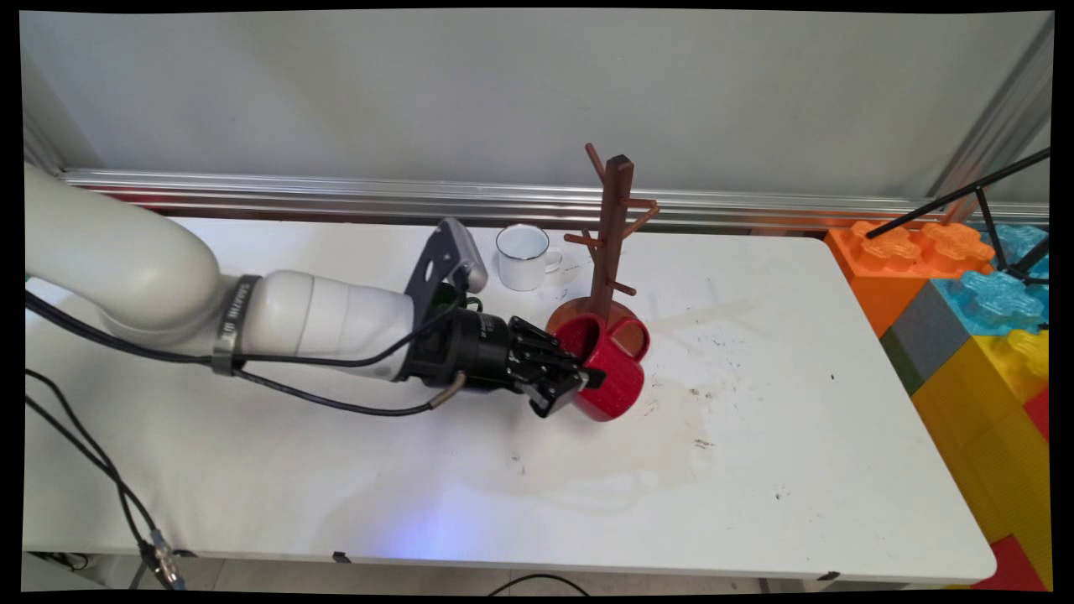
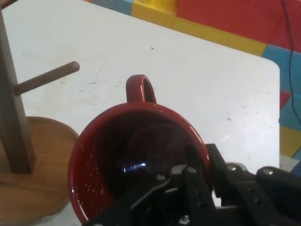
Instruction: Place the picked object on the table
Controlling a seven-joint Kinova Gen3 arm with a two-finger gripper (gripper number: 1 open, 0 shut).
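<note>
My gripper (image 1: 585,377) is shut on the rim of a red mug (image 1: 619,382), one finger inside and one outside. The mug is tipped so that its mouth faces the hand, just in front of the round base of a brown wooden mug tree (image 1: 612,239). In the hand view I look straight into the red mug (image 2: 117,160); its handle (image 2: 140,88) points away from the gripper (image 2: 205,162). The mug tree (image 2: 14,127) stands at the left there, with one peg (image 2: 47,77) sticking out towards the mug. I cannot tell whether the mug rests on the table.
A white enamel mug (image 1: 524,257) stands upright behind the arm, left of the tree. Large orange, blue and yellow toy blocks (image 1: 973,310) are stacked beyond the table's right edge (image 1: 914,419). Black cables (image 1: 101,457) hang at the left.
</note>
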